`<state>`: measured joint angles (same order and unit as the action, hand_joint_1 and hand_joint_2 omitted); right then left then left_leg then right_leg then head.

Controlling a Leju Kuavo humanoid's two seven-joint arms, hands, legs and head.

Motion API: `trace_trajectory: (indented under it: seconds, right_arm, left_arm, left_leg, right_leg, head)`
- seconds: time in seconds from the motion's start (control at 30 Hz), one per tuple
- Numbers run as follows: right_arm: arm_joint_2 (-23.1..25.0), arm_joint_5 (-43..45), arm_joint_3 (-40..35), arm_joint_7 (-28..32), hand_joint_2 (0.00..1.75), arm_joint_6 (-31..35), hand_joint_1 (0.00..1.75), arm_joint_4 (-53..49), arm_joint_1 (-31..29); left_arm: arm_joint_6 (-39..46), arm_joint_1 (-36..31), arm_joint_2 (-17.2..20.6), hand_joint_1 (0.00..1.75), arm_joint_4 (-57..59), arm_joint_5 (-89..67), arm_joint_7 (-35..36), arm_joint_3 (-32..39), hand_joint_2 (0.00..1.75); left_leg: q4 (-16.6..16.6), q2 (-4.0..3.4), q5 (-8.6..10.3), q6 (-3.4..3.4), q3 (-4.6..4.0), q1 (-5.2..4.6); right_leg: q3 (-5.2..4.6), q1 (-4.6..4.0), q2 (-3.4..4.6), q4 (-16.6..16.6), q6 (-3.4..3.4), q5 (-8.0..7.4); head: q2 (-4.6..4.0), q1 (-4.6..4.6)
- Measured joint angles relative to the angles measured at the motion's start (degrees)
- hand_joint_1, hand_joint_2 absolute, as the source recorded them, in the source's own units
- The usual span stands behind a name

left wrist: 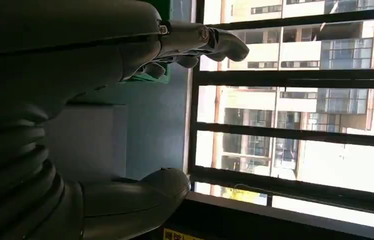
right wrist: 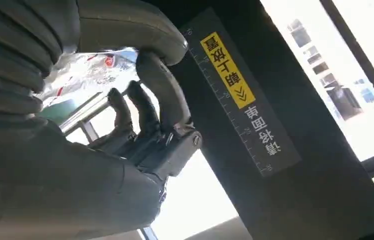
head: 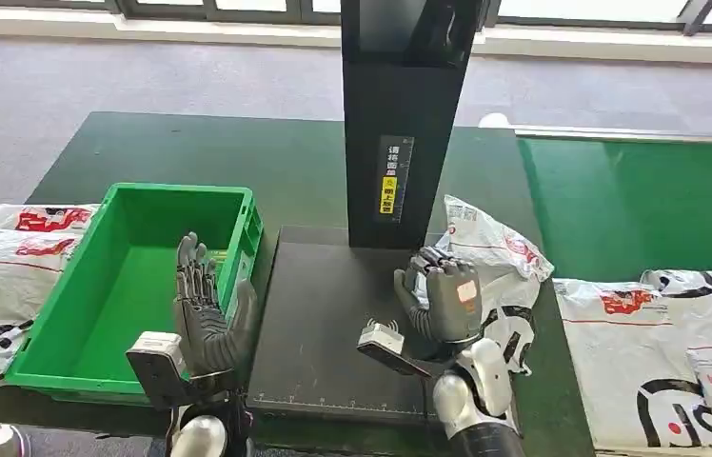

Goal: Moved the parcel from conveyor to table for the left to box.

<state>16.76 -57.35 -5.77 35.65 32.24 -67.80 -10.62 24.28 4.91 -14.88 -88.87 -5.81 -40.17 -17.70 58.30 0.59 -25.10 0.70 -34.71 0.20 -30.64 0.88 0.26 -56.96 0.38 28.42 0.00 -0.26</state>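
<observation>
Daylight from the windows lights the head view evenly and sharply. Both wrist views are backlit: panes blown out white, the near hand dark and soft.

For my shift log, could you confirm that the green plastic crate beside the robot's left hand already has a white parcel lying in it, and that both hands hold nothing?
Not quite: the head view shows the green plastic crate holding no parcel. The nearest white plastic parcel lies on the table beside the right hand. The rest stands: the left hand and the right hand hold nothing.
</observation>
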Motion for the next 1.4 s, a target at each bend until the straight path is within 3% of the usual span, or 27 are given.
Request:
trace_trajectory:
  seconds: [0.83, 0.87, 1.17, 1.4]
  right_arm:
    - [-1.2, 0.2, -0.7, -2.8, 1.75, 6.1, 0.00, -0.8, 2.1]
    - [-1.3, 0.2, -0.7, -2.8, 0.00, 6.1, 0.00, -0.8, 2.1]
    - [-2.2, -0.9, 2.0, -6.1, 0.00, 7.5, 0.00, 0.7, 1.0]
    - [-2.2, -10.9, 15.4, -6.4, 0.00, 7.8, 0.00, 6.9, -4.6]
  left_arm:
    - [0.5, 0.0, 0.0, 0.00, 0.3, 0.0, 0.0, 0.0, 1.75]
    - [0.5, 0.0, 0.0, 0.00, 0.3, 0.0, 0.0, 0.0, 1.75]
    - [1.2, 0.0, 0.0, 0.00, 0.3, 0.3, 0.0, 0.0, 1.75]
    - [2.3, 0.0, 0.0, 0.00, 0.2, 0.5, 0.0, 0.0, 1.75]
  left_leg:
    - [0.0, -0.01, 0.00, 0.00, 0.01, 0.00]
    - [0.0, -0.01, 0.00, 0.00, 0.01, 0.00]
    - [0.0, -0.01, 0.00, 0.00, 0.01, 0.00]
    - [0.0, 0.02, 0.02, -0.02, 0.01, -0.02]
  right_leg:
    - [-0.01, 0.00, 0.01, 0.0, 0.00, 0.00]
    - [0.00, 0.00, 0.01, 0.0, 0.00, 0.00]
    - [0.00, 0.01, 0.00, 0.0, 0.01, -0.01]
    - [0.04, 0.01, -0.01, 0.0, 0.05, -0.05]
  head:
    - [0.00, 0.00]
    - [-0.02, 0.00]
    - [-0.02, 0.00]
    - [0.00, 0.00]
